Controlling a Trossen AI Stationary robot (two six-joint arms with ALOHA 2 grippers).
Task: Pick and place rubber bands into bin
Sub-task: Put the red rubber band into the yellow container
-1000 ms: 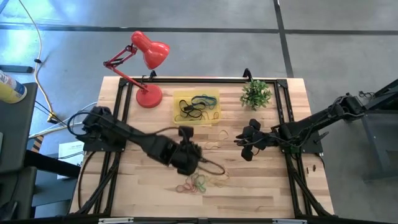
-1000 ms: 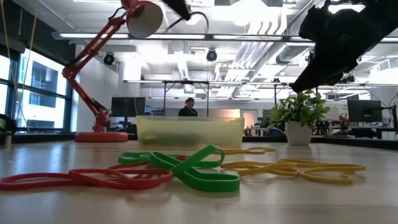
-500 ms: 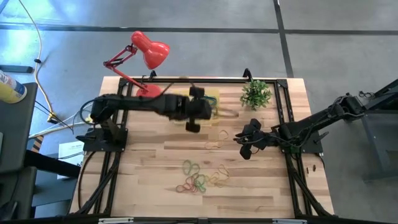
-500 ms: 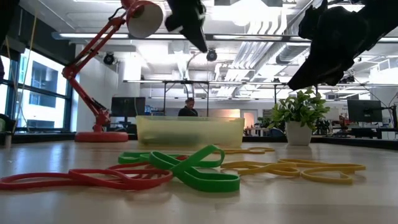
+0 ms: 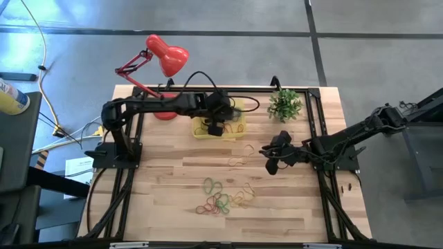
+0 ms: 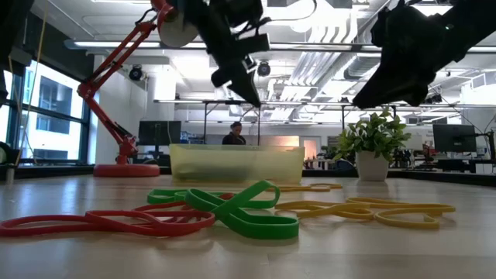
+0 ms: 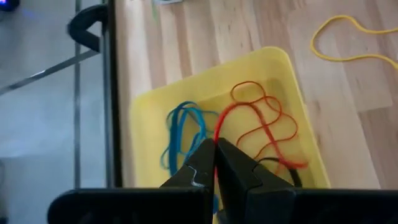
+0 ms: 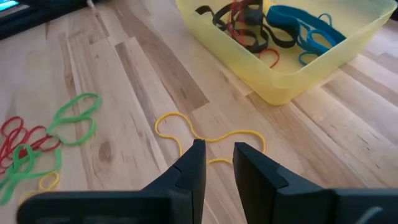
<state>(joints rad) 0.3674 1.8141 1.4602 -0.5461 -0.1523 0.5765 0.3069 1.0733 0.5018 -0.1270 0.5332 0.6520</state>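
Observation:
The bin (image 5: pixel 223 119) is a shallow yellow tray at the table's far side, holding blue, black and red rubber bands (image 8: pixel 273 28). My left gripper (image 7: pixel 216 146) hovers above the bin (image 7: pixel 144 118), shut on a red rubber band (image 7: pixel 258 109). It also shows above the bin (image 6: pixel 236 161) in the low view. My right gripper (image 8: pixel 217 152) is open, right of centre (image 5: pixel 271 164), above a loose yellow band (image 8: pixel 208 138) lying flat on the wood. A pile of red, green and yellow bands (image 5: pixel 221 197) lies flat near the table's middle front. My left gripper pinches the red rubber band at one end of its loop (image 7: pixel 217 132) between its two shut fingertips, coming from above. The band trails away from the fingertips in slack curls (image 7: pixel 267 124) inside the bin.
A red desk lamp (image 5: pixel 163 63) stands at the far left corner beside the bin, and a small potted plant (image 5: pixel 285 104) to the bin's right. A black cable (image 5: pixel 239 102) loops over the bin's far side. Bare wood lies along the near edge and left side.
My left gripper has travelled from the table's middle, beside the loose pile, toward the far edge, and now hangs over the bin, a little lower than half a second ago. The loose pile has stayed where it was.

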